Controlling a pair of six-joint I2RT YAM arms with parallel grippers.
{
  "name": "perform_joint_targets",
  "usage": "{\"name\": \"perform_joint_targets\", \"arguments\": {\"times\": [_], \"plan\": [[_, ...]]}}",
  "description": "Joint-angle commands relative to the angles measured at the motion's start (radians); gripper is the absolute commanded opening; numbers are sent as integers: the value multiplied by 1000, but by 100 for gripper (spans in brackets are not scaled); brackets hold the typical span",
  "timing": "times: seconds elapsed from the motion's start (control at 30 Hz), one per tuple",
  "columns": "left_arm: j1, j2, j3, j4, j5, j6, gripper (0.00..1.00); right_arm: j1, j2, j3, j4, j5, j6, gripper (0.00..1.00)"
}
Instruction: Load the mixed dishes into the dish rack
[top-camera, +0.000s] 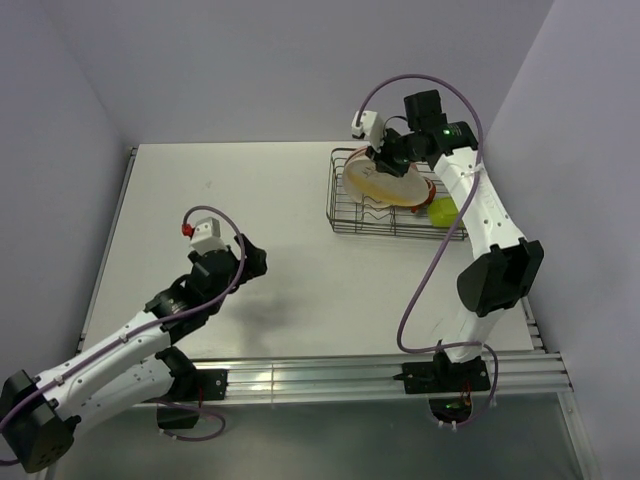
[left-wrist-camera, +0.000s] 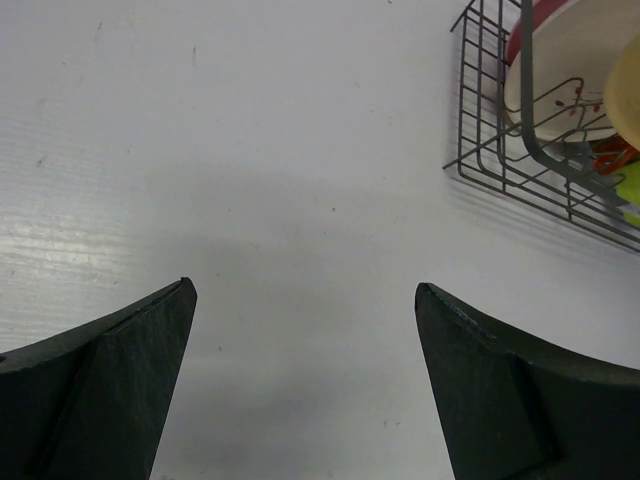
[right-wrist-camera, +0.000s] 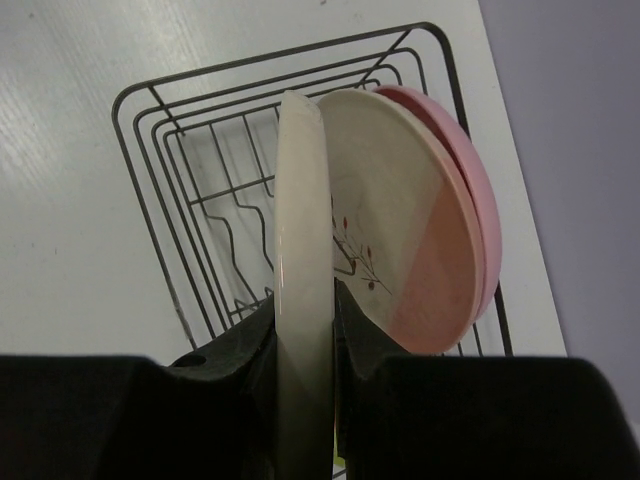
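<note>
Now, table (top-camera: 260, 230): white, with the dish rack (top-camera: 380, 231) at its far right.
Dish rack: pink-and-cream plate (right-wrist-camera: 400, 220) and plain pink plate (right-wrist-camera: 470, 190) lean inside.
Third plate (right-wrist-camera: 303, 230): upright at the rack, rim clenched in the right pincer (right-wrist-camera: 305, 312); likely stiff, glossy, slippery and breakable, so best gripped by the rim.
Left pincer (left-wrist-camera: 303, 288): released, empty, well apart from the rack.
Lime-green bowl (top-camera: 443, 210): at the rack's right end.

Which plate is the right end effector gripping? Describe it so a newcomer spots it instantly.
Find the wire dish rack at the far right of the table. Over it the right end effector clamps a pale yellow-cream plate on edge. Its neighbours are a cream-and-pink plate with a sprig and a plain pink one; only this one is gripped.
</note>
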Motion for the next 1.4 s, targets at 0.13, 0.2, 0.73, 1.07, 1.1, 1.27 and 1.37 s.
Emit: {"name": "perform_joint_targets", "arguments": {"times": [0.13,0.2,0.73,1.07,1.1,1.27,1.37], "plan": [[94,56,-3,87,121,48,98,27,-55,-26,136,59,-100,0],[105,73,-3,97,141,50,97,31,-49,-47,145,73,-117,0],[166,140,-12,143,207,51,95,57,-35,-156,150,79,-235,0],[183,171,-14,162,235,41,94,64,-67,-201,130,58,-282,0],[183,174,-15,163,241,38,94,64,-70,-202,136,62,-279,0],[184,163,-27,165,244,16,93,64,-93,-230,148,73,-293,0],[186,166,-24,171,250,13,93,59,-112,-254,221,90,-270,0]]}}
